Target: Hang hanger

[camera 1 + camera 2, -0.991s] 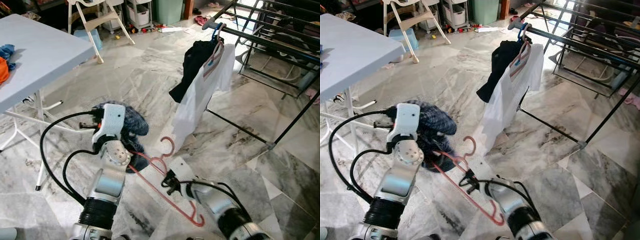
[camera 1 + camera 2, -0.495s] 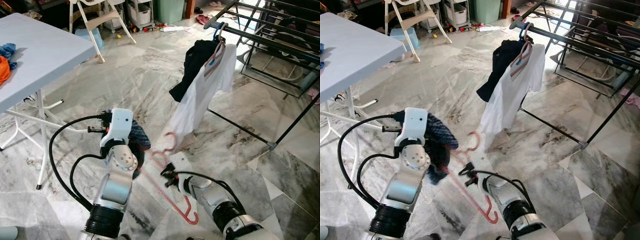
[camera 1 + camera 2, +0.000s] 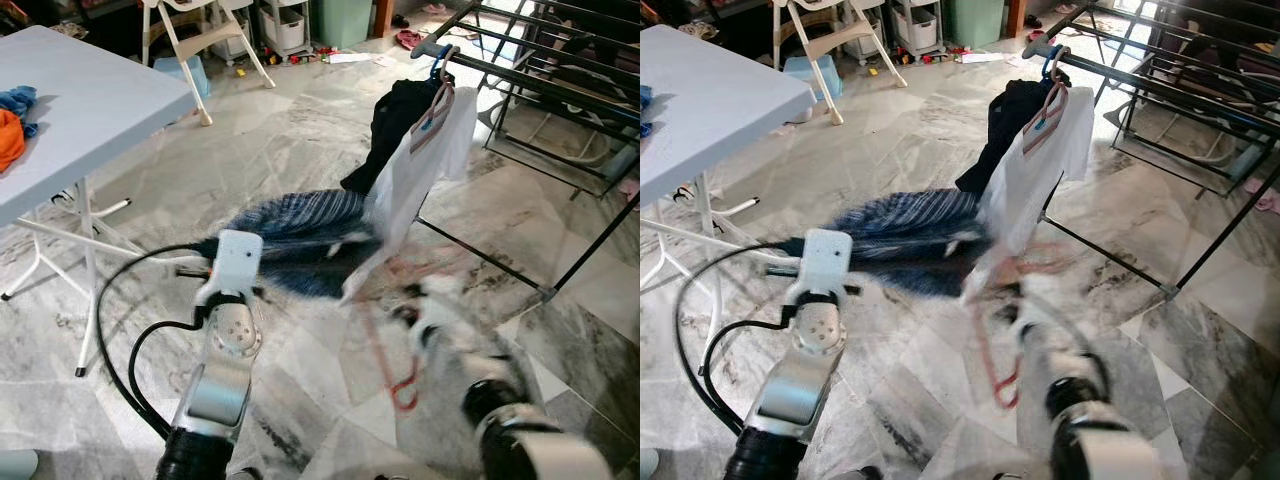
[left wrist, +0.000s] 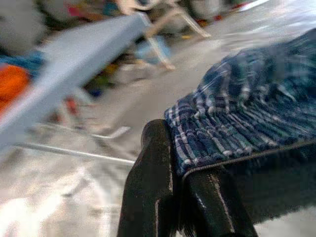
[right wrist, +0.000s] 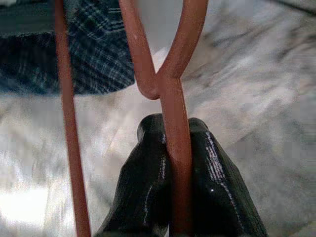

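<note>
Gripping the red hanger [image 5: 175,148], your right end effector [image 5: 175,197] is pinching its stem between both black fingers, just below the fork. From the head camera that arm is blurring, and the hanger [image 3: 385,345] is hanging low, in front of the drying rack [image 3: 530,85] and below the white shirt [image 3: 415,165] on it. Your left end effector [image 4: 180,197] is clamping the edge of the blue plaid cloth [image 4: 237,123], which is stretching from it toward the white shirt. A black garment [image 3: 395,120] is hanging on the rack beside the shirt. The table [image 3: 90,110] is standing well away from the rack, on your left.
</note>
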Controlling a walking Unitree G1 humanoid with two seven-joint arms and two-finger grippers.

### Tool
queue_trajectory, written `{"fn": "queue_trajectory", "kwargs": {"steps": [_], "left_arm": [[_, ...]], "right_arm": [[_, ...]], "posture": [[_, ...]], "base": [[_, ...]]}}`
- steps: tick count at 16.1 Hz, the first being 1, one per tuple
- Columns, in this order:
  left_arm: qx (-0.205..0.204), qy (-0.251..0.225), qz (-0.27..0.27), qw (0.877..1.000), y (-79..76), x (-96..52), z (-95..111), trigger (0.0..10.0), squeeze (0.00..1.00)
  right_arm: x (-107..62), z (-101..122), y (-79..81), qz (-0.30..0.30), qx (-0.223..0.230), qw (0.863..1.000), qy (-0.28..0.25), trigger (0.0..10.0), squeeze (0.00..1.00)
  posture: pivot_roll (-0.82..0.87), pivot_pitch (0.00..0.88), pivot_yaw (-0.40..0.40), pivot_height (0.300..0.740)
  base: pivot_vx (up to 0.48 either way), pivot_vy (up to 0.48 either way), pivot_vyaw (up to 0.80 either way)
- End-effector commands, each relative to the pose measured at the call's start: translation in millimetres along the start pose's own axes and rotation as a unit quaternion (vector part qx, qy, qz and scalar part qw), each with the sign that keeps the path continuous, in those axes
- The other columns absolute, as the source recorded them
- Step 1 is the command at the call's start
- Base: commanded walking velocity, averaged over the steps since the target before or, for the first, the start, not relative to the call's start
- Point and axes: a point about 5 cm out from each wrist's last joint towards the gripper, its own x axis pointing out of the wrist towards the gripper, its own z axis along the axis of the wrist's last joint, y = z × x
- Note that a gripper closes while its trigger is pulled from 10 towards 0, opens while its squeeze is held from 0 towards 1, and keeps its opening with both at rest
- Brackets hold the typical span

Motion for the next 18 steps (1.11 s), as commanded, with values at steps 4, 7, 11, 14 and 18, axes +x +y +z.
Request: {"fn": "queue_trajectory", "kwargs": {"steps": [4,7,11,14,18], "left_arm": [[0.041,0.032,-0.045,0.998,-13.8,-1.1,-30,10.0,0.0],[0.089,0.069,0.008,0.994,2.8,7.9,-50,10.0,0.0],[0.085,0.104,0.014,0.991,12.2,9.9,-62,10.0,0.0],[0.085,0.155,-0.111,0.978,-19.9,-13.1,-87,10.0,0.0],[0.073,0.172,-0.232,0.955,-53.3,-33.8,-96,10.0,0.0]], "right_arm": [[0.2,61,-9.0,-0.022,0.103,0.99,-0.093,10.0,0.0],[0.4,73,23.5,0.073,0.059,0.99,-0.107,10.0,0.0],[-0.8,31,36.6,0.162,-0.051,0.985,-0.037,10.0,0.0],[-3.9,-4,24.4,0.166,-0.071,0.983,0.015,10.0,0.0],[-4.1,-2,20.8,0.149,-0.071,0.986,0.012,10.0,0.0]], "posture": [[-0.04,0.081,0.024,0.74],[-0.06,0.071,0.026,0.74],[-0.07,0.07,0.027,0.74],[-0.07,0.073,0.037,0.74],[-0.09,0.078,0.058,0.74]], "base": [[0.0,0.0,0.0],[0.0,0.0,0.0],[0.0,0.0,0.0],[0.0,0.0,0.0],[0.0,0.0,0.0]]}}
